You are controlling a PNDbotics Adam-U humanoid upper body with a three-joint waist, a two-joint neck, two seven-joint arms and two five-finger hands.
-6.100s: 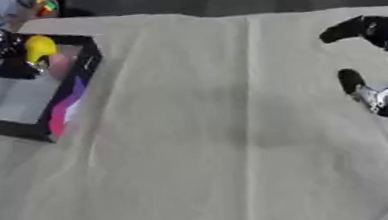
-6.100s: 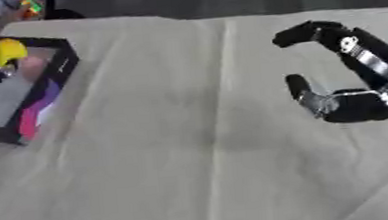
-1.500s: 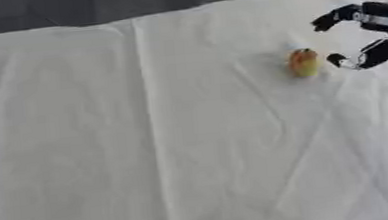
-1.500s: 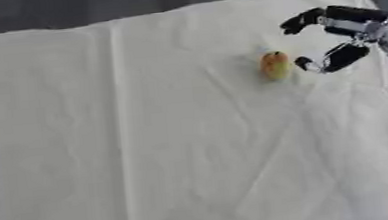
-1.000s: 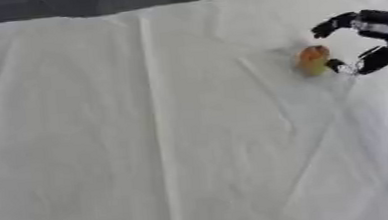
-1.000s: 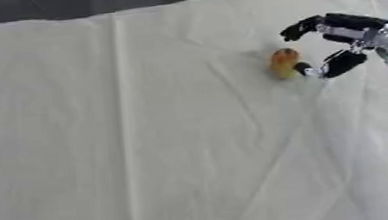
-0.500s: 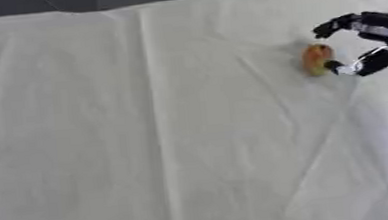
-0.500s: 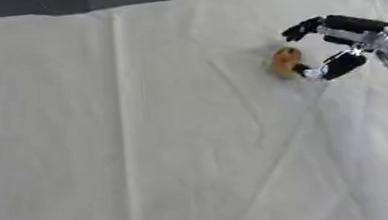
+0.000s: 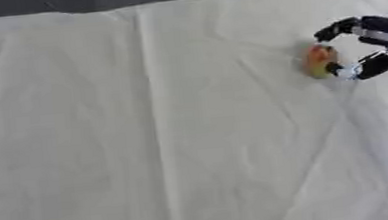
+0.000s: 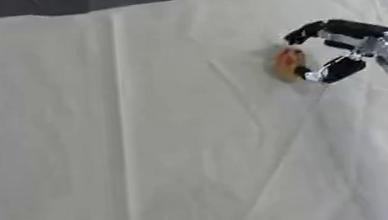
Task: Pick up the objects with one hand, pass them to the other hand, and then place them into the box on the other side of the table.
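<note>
Table (image 9: 147, 136) under our hand is covered edge to edge with a wrinkled off-white cloth (image 10: 149, 161); one long crease runs top to bottom well off to the left of the hand, and a few slanted folds spread below it.

Our right hand (image 10: 350, 43) comes in from the right edge, upper part of the view, black with silver joints. It's partly open in a C-shape: fingers (image 10: 313, 30) arched over the top, thumb (image 10: 334, 69) curled in from below, opening facing left.

The small fruit-like object (image 10: 289, 64), yellow with an orange-red patch, sits on the cloth right at the mouth of that opening, at the fingertips' left. Thumb tip looks to be touching or just beside its lower right side; fingertip sits just above its top edge. We can't tell if there's real contact on both sides, and it doesn't look gripped — the object is resting on the cloth, not lifted.

Left hand doesn't show in either view. No box visible on either side of the hand.
</note>
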